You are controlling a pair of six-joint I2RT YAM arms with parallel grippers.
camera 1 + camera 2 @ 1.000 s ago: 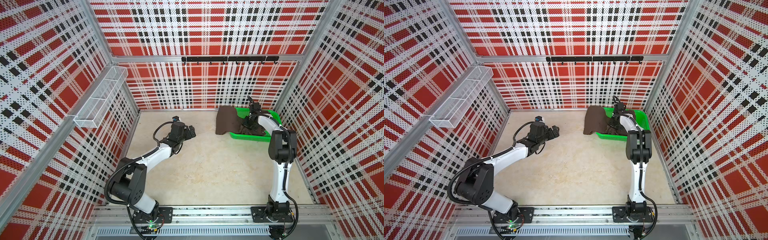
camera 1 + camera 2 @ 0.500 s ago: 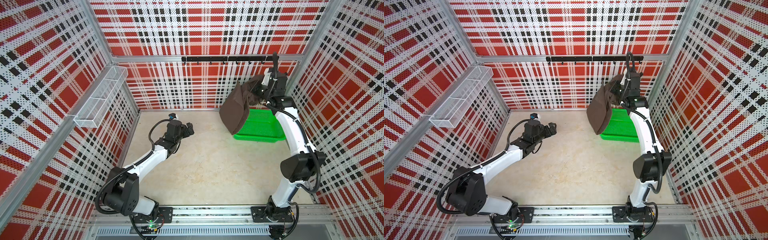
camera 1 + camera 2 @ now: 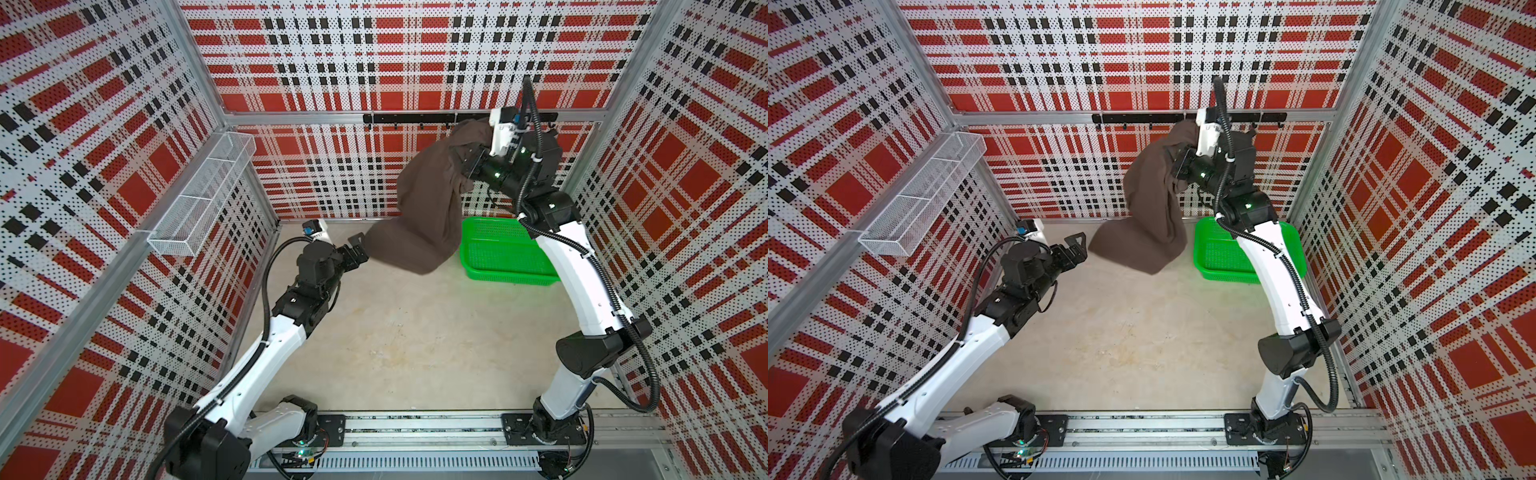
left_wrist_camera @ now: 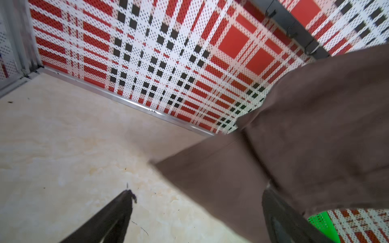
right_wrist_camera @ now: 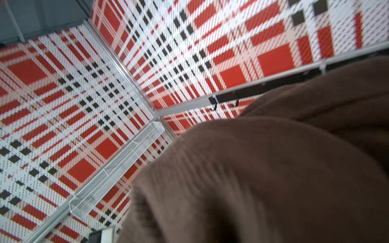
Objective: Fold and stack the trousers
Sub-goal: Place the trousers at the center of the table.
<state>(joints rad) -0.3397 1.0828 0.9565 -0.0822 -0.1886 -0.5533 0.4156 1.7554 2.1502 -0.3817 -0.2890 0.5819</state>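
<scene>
One soft, limp pair of trousers (image 3: 424, 208) hangs beside the basket (image 3: 498, 257), pinched in the right gripper (image 3: 471, 160), perhaps by the waist; the left gripper (image 3: 359, 249) gapes empty. I'd take the hem.

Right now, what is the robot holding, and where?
The right tool grips the trousers by a bunched fold at their top; the rest hangs. The left tool is open, holding nothing.

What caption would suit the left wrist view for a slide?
Open left gripper facing the hanging brown trousers, pale table below, green basket corner beyond.
</scene>
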